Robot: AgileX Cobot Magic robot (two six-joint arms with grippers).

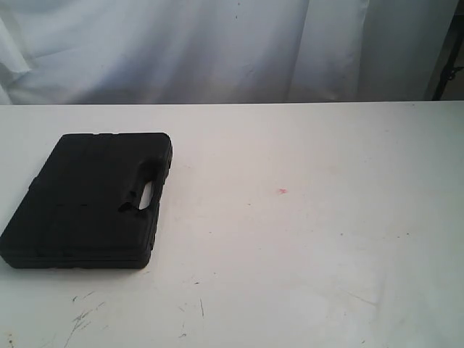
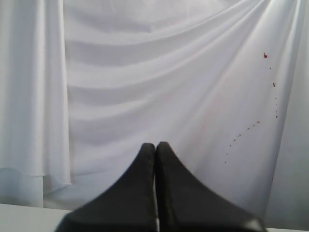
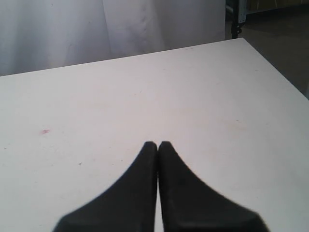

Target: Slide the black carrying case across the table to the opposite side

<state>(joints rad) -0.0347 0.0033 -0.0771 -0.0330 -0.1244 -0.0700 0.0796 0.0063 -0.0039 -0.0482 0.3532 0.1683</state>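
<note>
Black carrying case [image 1: 87, 199] lay flat at left of exterior frame on white counter [image 1: 326, 254], handle cutout [image 1: 145, 194] facing right, lid seemingly closed. Left fingers [image 2: 137, 193] pressed together, empty; right fingers [image 3: 140, 193] likewise, above the counter.

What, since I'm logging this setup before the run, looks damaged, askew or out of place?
Nothing serious. The black carrying case lies flat and closed, at a slight angle to the table edge. The table shows thin dark scratches below the case in the exterior view and a small pink-red spot. The backdrop curtain carries reddish specks.
</note>
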